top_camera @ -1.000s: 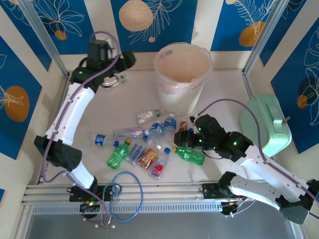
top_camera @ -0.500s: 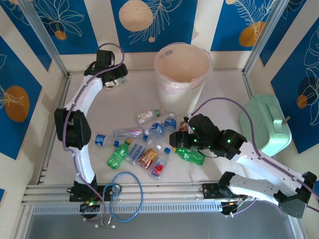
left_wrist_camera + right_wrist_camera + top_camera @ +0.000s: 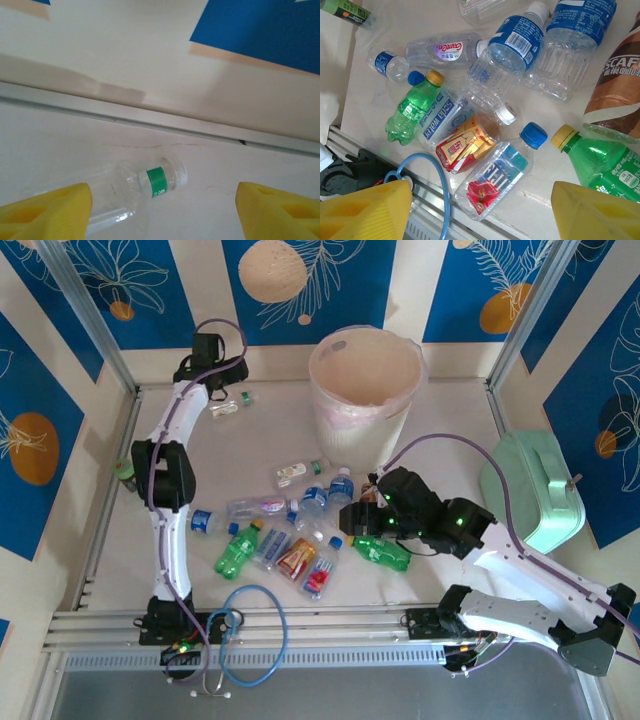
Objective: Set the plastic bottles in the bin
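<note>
Both arms are the same build. The left arm [image 3: 165, 540] and right arm [image 3: 530, 575] have glossy white shells on the long links and chunky black housings at the joints. A purple-grey cable [image 3: 228, 337] loops loose off each, and little green lights [image 3: 458, 522] glow on the black parts. The left end effector [image 3: 162, 212] and right end effector [image 3: 480, 215] have bright yellow fingers [image 3: 365, 210], faintly ribbed.

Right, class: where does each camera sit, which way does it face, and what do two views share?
Top external: above and behind the bases, looking down on the table, round pale pink-beige bin, left arm and right arm.
Left wrist: on the left arm, facing the far wall; yellow jaws flank a clear plastic bottle.
Right wrist: on the right arm, looking down at piled plastic bottles; yellow jaws at bottom corners.
Shared: yellow-capped green plastic bottle, in top and right wrist views.
</note>
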Available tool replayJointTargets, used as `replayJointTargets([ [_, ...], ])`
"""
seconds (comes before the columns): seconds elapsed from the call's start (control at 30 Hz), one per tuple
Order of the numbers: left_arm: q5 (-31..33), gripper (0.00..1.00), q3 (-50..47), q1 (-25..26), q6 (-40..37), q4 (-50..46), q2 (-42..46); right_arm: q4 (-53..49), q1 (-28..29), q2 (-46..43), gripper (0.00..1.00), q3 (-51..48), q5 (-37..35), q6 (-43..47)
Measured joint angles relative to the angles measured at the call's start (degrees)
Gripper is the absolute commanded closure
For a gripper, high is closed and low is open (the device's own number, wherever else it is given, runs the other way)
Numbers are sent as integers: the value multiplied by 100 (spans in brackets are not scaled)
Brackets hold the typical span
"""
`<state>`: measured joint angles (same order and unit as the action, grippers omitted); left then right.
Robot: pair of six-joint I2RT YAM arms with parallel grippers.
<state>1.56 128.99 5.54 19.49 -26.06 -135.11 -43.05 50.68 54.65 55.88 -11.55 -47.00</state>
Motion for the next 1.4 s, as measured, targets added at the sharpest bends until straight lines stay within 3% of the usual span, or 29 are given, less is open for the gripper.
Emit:
replayJointTargets([
  [0.43,-98,9,249,-157,-382,181,-723,-74,42,505,26,186,153,-24],
  [0.83,-426,9,1060,-584,-282,417,-1346,15,210,1091,26,748,260,-98],
  [1.3,-1204,20,1034,-551,-181,291,-1668,111,413,1198,26,940,192,-83],
  [1.4,-1213,19,605,-498,-295,382,-1456,136,413,1143,26,935,146,-81],
])
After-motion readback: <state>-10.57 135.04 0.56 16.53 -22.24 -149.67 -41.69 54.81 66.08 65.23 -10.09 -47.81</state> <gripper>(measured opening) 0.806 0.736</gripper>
